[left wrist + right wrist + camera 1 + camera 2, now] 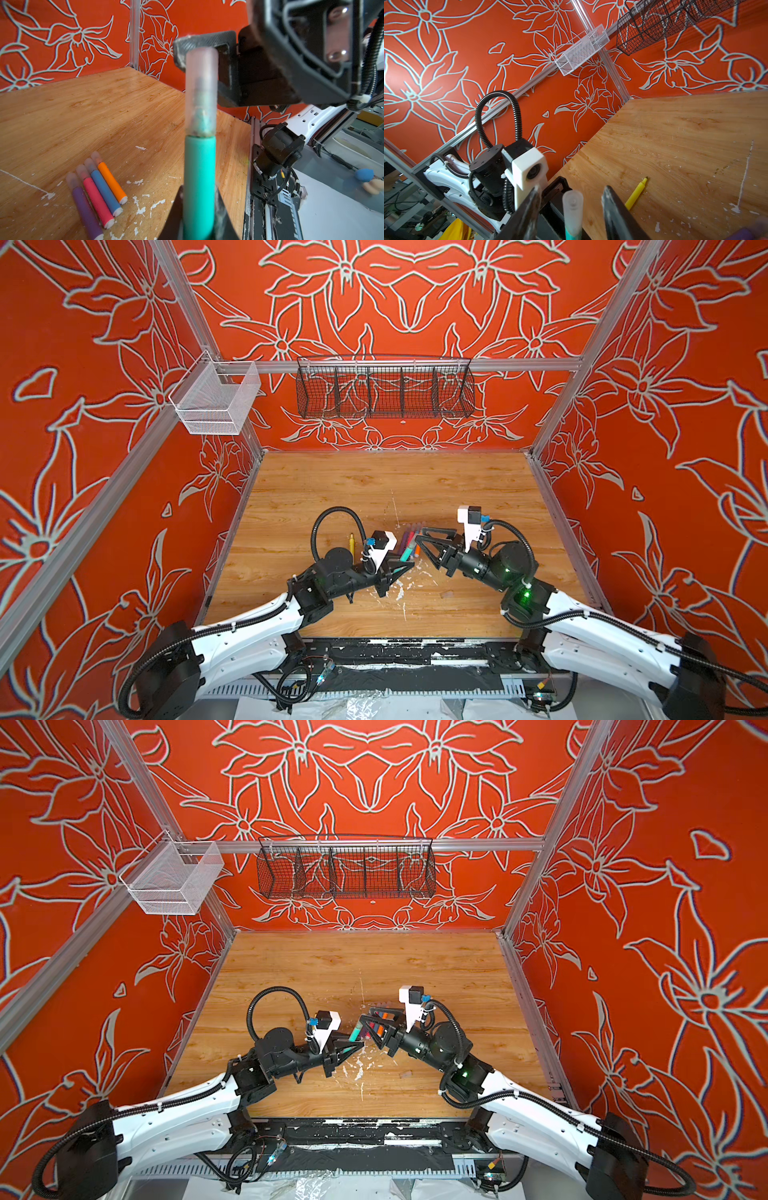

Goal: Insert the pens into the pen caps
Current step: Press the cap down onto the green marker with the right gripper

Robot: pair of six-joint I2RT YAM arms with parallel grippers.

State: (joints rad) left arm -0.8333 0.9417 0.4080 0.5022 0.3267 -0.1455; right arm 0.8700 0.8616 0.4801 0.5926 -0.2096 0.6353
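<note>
Two robot arms meet over the middle of a wooden counter enclosed by orange floral walls. The left gripper is clenched on the lower barrel of a green pen, holding it out towards the other arm. A translucent cap sits over the pen's tip, its rim meeting the green barrel. The right gripper is released: its two black fingers stand either side of the cap with a clear gap on each side, touching nothing.

On the counter just beyond the grippers, four pens lie side by side, barrels touching: a purple pen, a pink pen, a blue pen and an orange pen. Each wears its own translucent cap at the same end.

A yellow pen lies alone on the counter, apart from the group, on the left arm's side, its tip bare. White paint flecks dot the wood near the grippers.
</note>
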